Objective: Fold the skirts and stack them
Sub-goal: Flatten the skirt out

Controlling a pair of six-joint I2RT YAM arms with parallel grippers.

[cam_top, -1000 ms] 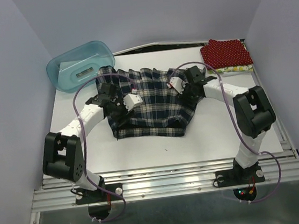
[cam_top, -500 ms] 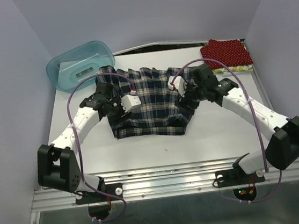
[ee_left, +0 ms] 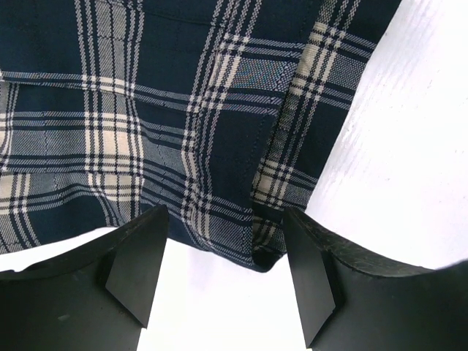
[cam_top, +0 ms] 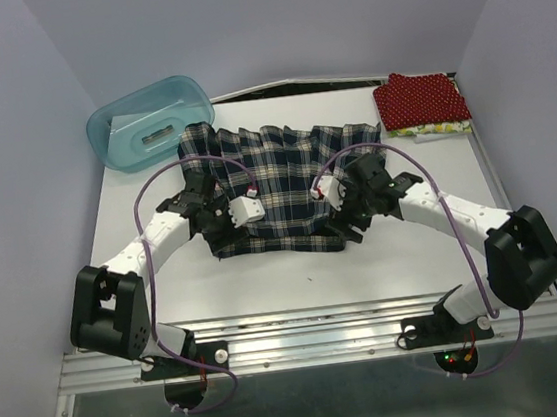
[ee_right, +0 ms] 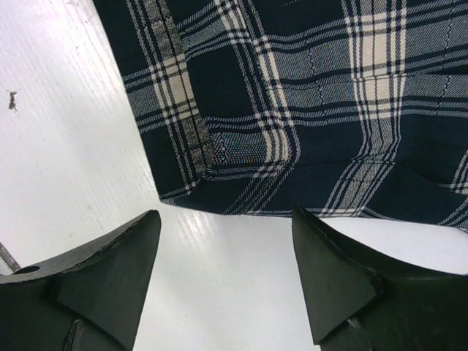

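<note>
Top external: arms angle inward, left claw and right claw wide, empty, above plaid skirt.

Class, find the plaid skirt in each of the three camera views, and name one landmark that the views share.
Top external: plaid skirt spread mid-table, between the two arms.
Left wrist: plaid skirt fills the top, one hem corner at lower centre.
Right wrist: plaid skirt fills the upper right, one hem corner left of centre.
Shared landmark: the white table showing below the hem.
</note>
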